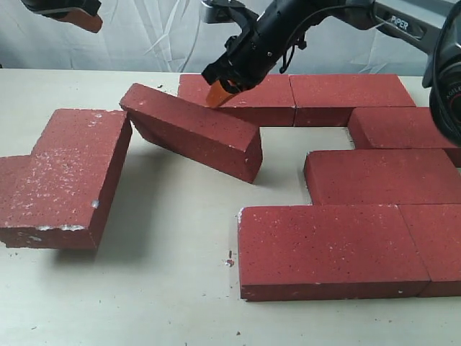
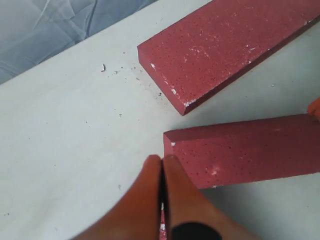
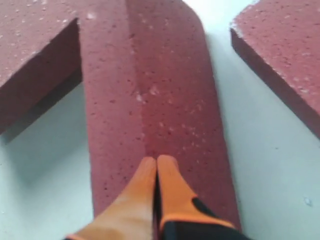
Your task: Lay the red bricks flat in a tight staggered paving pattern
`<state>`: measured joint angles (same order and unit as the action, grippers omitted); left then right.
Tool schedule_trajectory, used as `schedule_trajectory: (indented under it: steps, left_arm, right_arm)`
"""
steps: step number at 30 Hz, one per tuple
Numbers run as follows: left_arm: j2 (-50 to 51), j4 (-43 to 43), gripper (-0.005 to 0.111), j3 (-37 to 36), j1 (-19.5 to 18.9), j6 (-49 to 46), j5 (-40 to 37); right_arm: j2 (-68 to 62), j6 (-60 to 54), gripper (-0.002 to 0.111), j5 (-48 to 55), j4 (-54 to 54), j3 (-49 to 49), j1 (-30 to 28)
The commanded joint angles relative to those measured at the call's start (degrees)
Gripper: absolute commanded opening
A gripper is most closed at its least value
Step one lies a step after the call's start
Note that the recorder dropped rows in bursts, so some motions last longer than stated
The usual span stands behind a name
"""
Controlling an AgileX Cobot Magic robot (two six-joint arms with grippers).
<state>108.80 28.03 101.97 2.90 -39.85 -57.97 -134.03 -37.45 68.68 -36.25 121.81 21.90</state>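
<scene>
Hovering high at the left, the left gripper (image 2: 162,164) has its jaws pressed together on nothing. At centre the right gripper (image 1: 222,92), jaws likewise together, rests its tips on the tilted dark red rough rectangular brick (image 1: 191,133). Push steadily down and rightward so it drops flat against the laid red bricks (image 1: 374,176).

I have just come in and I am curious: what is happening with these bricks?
The right gripper, shut, has its orange tips at the upper edge of a tilted dark red rough paving brick in the middle of the pale table. The left gripper, shut and empty, hangs above the table. On the right, several bricks lie flat in staggered rows.
</scene>
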Motion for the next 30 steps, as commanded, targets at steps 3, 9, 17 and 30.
schedule_trajectory:
  steps: [3, 9, 17, 30]
  left_arm:
    - [-0.5, -0.8, 0.000, -5.3, 0.0, 0.4, 1.4]
    - [-0.4, -1.1, 0.000, -10.8, 0.0, 0.6, 9.5]
    - [0.2, 3.8, 0.000, -10.8, 0.0, 2.3, 5.9]
    - [13.2, 6.1, 0.000, -4.6, 0.1, 1.7, 9.4]
  right_arm:
    - [2.7, 4.5, -0.001, 1.3, 6.4, 0.2, 2.8]
    - [12.2, 4.3, -0.001, 1.3, 9.3, -9.5, 7.5]
    - [22.9, 10.4, -0.001, -5.7, 17.6, -24.5, -1.5]
    - [19.0, 11.2, -0.001, -19.8, 14.3, -33.7, -6.5]
